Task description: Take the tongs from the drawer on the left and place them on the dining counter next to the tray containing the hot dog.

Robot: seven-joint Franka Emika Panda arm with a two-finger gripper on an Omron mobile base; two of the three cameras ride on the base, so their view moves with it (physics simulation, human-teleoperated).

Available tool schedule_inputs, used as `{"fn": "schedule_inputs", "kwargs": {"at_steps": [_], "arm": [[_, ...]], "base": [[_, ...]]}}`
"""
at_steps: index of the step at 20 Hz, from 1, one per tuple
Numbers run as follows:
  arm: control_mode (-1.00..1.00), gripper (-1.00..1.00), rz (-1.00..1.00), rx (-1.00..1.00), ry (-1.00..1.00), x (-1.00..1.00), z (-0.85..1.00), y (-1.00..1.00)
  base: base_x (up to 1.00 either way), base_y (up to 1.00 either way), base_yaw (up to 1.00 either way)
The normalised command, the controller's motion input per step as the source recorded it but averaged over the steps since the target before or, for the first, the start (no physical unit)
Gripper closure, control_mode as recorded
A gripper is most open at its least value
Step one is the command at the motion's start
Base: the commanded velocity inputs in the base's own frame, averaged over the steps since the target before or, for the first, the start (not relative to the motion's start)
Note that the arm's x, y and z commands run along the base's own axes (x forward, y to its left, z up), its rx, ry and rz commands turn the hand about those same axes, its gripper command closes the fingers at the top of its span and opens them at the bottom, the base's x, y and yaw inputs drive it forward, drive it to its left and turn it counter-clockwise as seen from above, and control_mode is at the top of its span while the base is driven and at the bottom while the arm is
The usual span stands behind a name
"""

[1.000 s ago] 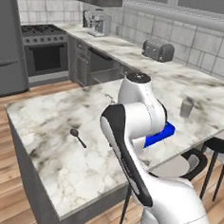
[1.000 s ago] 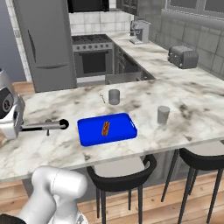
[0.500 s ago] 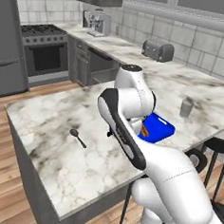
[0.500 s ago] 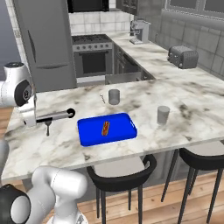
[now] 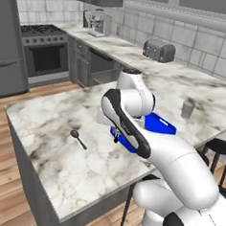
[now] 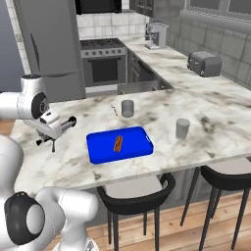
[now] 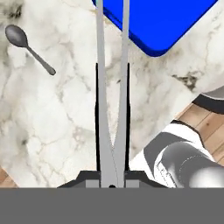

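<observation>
In the hand view a small dark spoon (image 7: 27, 47) lay on the dining counter (image 7: 57, 131) up and to the left of the gripper (image 7: 112, 131). The gripper's fingers were clamped on the tongs (image 7: 112, 87), whose two silver arms ran straight out ahead from between them, spreading toward the far end. The tips were still short of the blue tray (image 7: 157, 22), ahead and to the right. In the right base view the hot dog (image 6: 117, 143) lay in the tray, right of the gripper (image 6: 49, 133).
</observation>
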Motion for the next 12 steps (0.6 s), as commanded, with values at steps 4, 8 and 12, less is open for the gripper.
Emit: {"fn": "schedule_inputs", "kwargs": {"at_steps": [4,8,12], "arm": [[-1.0,1.0,0.78,-0.16,0.0,0.01,-0.35,-0.07],[-1.0,1.0,0.39,-0.17,0.0,0.26,-0.38,0.0],[-1.0,1.0,0.16,-0.04,0.0,0.17,-0.15,-0.12]], "base": [[0.0,0.0,0.0],[0.0,0.0,0.0],[0.0,0.0,0.0]]}}
